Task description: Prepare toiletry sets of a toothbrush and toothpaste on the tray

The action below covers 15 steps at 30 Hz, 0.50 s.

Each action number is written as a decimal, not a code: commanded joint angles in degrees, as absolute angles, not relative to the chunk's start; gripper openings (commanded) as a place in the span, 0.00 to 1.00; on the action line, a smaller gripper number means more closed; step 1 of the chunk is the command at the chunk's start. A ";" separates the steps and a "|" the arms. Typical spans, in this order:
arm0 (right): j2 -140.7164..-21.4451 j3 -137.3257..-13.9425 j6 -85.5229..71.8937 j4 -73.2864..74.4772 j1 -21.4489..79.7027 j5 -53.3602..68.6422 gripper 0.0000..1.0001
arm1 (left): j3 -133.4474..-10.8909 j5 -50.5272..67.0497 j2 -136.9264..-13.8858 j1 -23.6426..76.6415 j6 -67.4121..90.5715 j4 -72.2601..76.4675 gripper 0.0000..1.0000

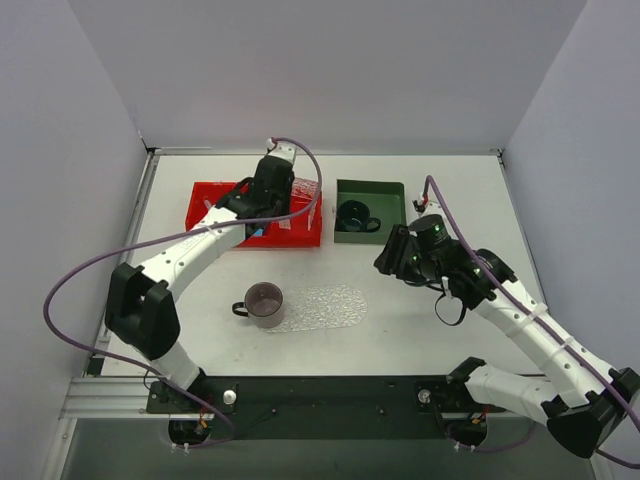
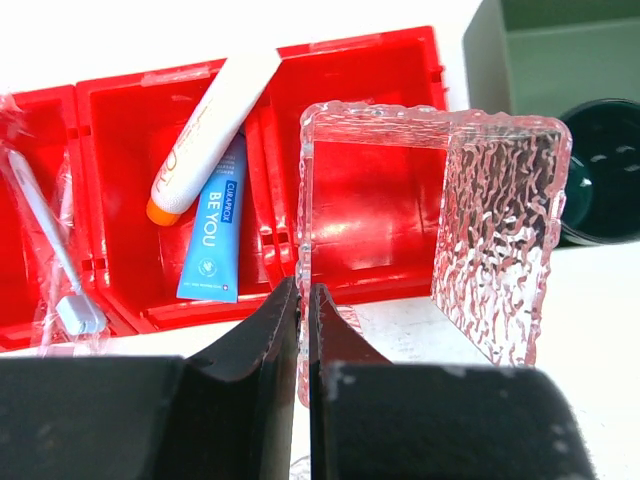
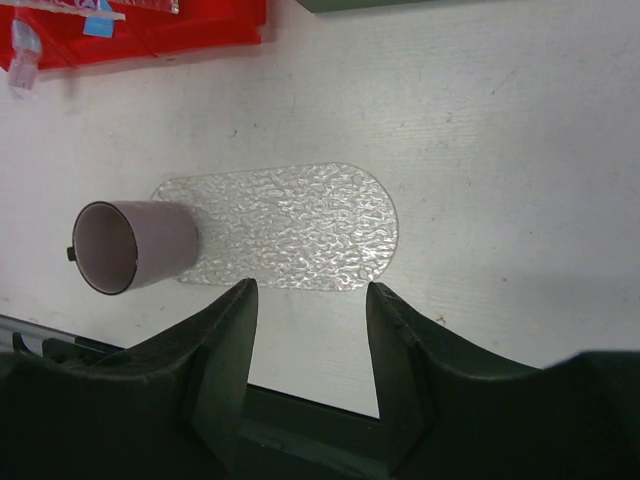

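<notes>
The toothpaste, a white tube with an orange cap, lies in the middle compartment of the red bin. A short light-blue piece printed BE YOU lies against it. A slim white toothbrush in clear wrap lies in the left compartment. My left gripper is shut on the edge of a clear bumpy plastic piece and holds it upright over the bin's right compartment. The oval clear tray lies flat on the table. My right gripper is open and empty above the table to the right of the tray.
A mauve cup stands on the tray's left end and also shows in the right wrist view. A dark green bin right of the red bin holds a dark cup. Walls close in the table on three sides.
</notes>
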<state>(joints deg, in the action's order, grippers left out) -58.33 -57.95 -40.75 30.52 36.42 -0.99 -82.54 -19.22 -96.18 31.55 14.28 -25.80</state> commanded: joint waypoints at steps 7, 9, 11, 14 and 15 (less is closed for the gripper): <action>-66.35 -68.27 -43.15 23.47 39.90 -4.48 0.45 | -75.42 -26.89 -81.66 42.27 11.69 -16.88 0.00; -68.28 -69.43 -43.59 21.72 40.08 -4.66 0.46 | -74.36 -27.07 -80.17 43.41 11.78 -16.44 0.00; -69.86 -70.66 -43.51 20.31 40.60 -4.48 0.46 | -73.48 -27.16 -79.46 44.20 11.60 -16.09 0.00; -72.41 -72.76 -43.33 18.99 41.31 -4.48 0.47 | -72.95 -27.59 -79.36 45.52 11.08 -15.56 0.00; -73.12 -73.21 -43.42 18.72 41.48 -4.74 0.47 | -73.21 -27.86 -79.63 45.96 10.73 -15.82 0.00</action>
